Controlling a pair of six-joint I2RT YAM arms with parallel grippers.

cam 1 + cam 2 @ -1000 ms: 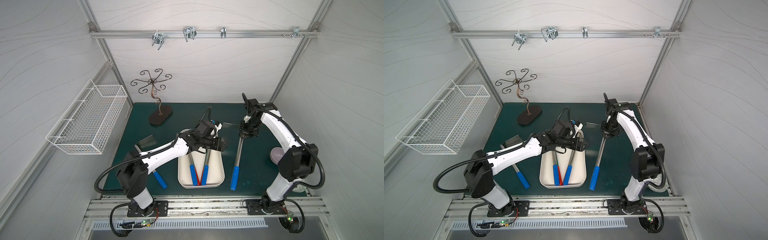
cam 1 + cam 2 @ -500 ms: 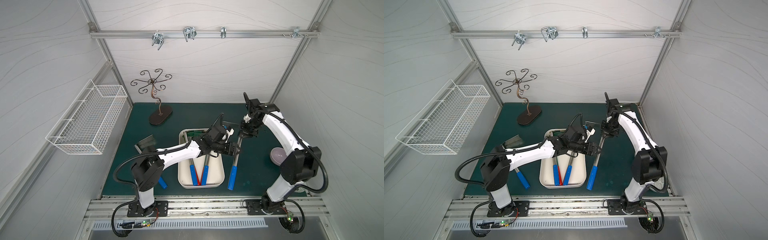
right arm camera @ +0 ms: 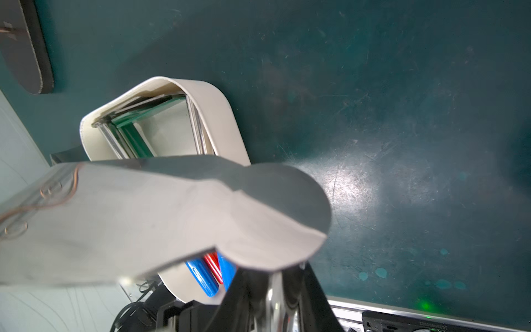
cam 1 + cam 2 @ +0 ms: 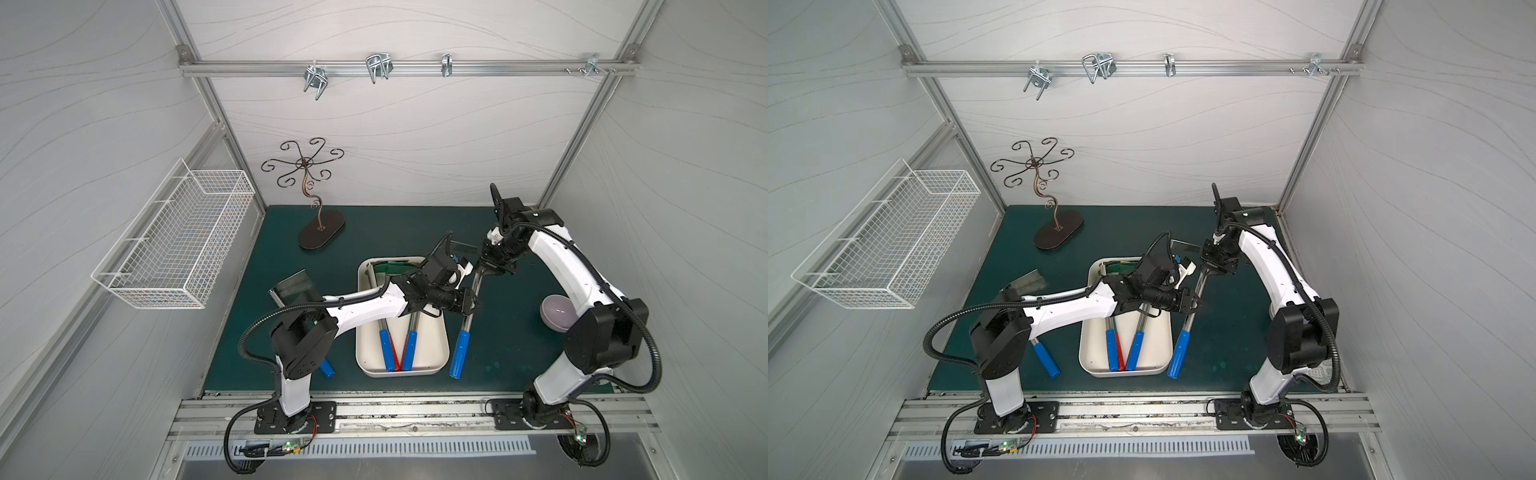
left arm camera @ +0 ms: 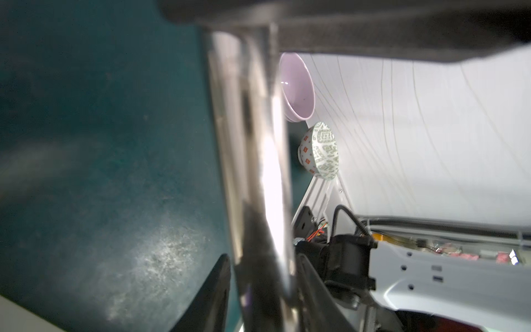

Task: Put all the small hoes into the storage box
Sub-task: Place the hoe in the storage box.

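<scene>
In both top views you are mid-handover. The right pincer point(image 4: 488, 268) clamps the small hoe point(image 4: 460, 353) just under its head, and the left pincer point(image 4: 468, 305) is shut on its steel shaft. The hoe slants just beside the storage box point(image 4: 434, 345), outside it. Next, I judge, one pincer must release and the other carry it over the low rim. Your left wrist view shows the polished round shaft pinched between dark fingers point(image 5: 212, 293). Your right wrist view shows the hoe's flat, shiny grey blade above the smooth cream box.
</scene>
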